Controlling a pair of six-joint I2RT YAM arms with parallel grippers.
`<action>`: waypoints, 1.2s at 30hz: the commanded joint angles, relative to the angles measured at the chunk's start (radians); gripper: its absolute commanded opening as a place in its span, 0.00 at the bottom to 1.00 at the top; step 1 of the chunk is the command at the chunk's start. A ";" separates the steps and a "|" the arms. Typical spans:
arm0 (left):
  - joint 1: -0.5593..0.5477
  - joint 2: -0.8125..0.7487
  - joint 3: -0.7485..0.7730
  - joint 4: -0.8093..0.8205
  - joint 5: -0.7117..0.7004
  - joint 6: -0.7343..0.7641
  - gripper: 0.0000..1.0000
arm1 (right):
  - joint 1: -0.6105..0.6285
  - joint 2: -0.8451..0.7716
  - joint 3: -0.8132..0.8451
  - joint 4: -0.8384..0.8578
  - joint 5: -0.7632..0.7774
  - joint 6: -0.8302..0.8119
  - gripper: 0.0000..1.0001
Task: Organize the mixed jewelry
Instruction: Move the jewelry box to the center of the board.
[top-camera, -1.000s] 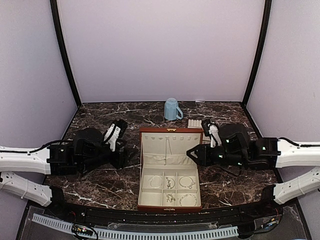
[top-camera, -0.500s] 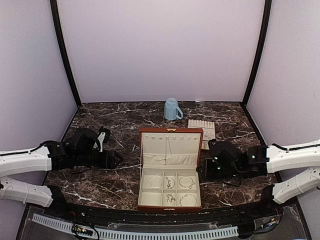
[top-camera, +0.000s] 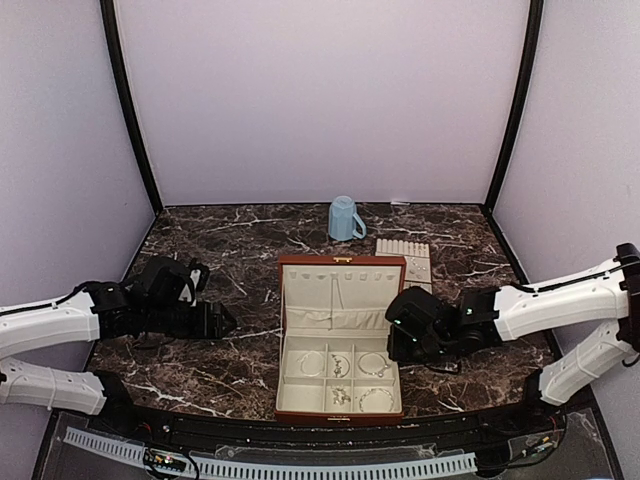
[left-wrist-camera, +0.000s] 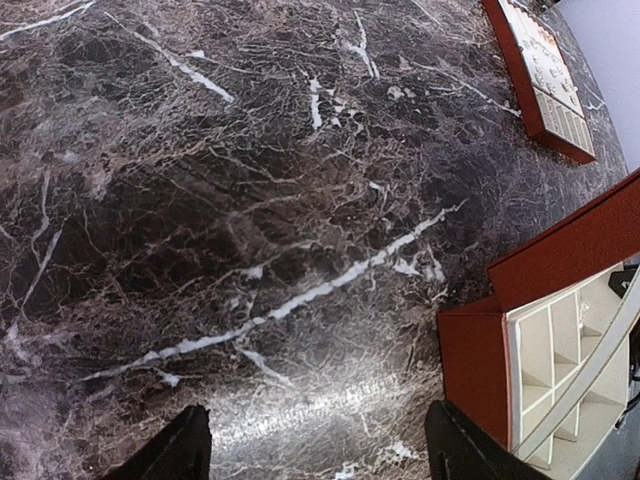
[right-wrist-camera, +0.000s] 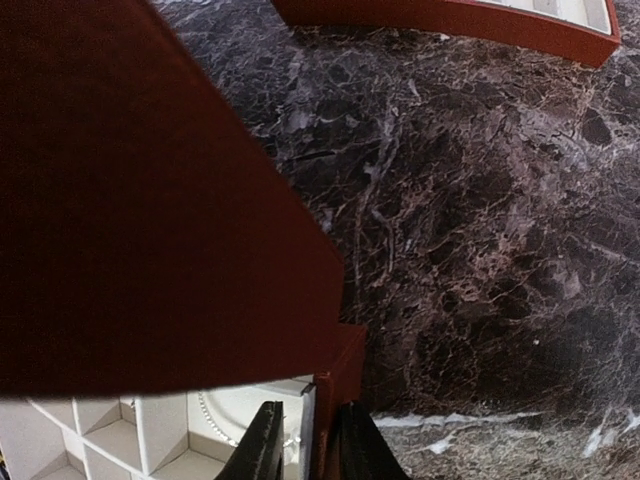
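Five or so silvery jewelry pieces (top-camera: 374, 364) are lying in the little squares of the reddish-brown box with the cream lining (top-camera: 341, 262). The box is sitting open in the middle of the dark marble table (top-camera: 240, 230).

The pieces are looking very light and thin, and easy to bend or tangle. They are shiny too, so they may be slipping out of a loose pinch. I am thinking the best place to take one is across its thin wire or chain, from above, with a soft squeeze. Most are showing as round loops lying flat, so they are not pointing any way and have no long side. They are too big for rings and look like bracelets.

The left gripper (left-wrist-camera: 318, 425) is hanging over bare table to the left of the box, its fingers wide apart and holding nothing. The right gripper (right-wrist-camera: 310, 430) is sitting at the box's right wall, one finger inside and one outside, close together. I cannot tell if they are squeezing the wall.

A light blue mug (top-camera: 344, 219) and a flat cream slotted tray (top-camera: 408, 256) are standing behind the box.
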 joint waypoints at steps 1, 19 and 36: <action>0.012 -0.031 0.011 -0.066 0.007 -0.012 0.77 | 0.016 0.054 0.067 -0.057 0.035 0.054 0.16; 0.036 -0.035 0.003 -0.082 0.008 0.051 0.77 | -0.091 0.237 0.349 -0.172 0.236 -0.063 0.00; 0.043 -0.126 -0.039 -0.266 0.060 -0.152 0.78 | -0.281 0.505 0.607 0.066 0.141 -0.390 0.07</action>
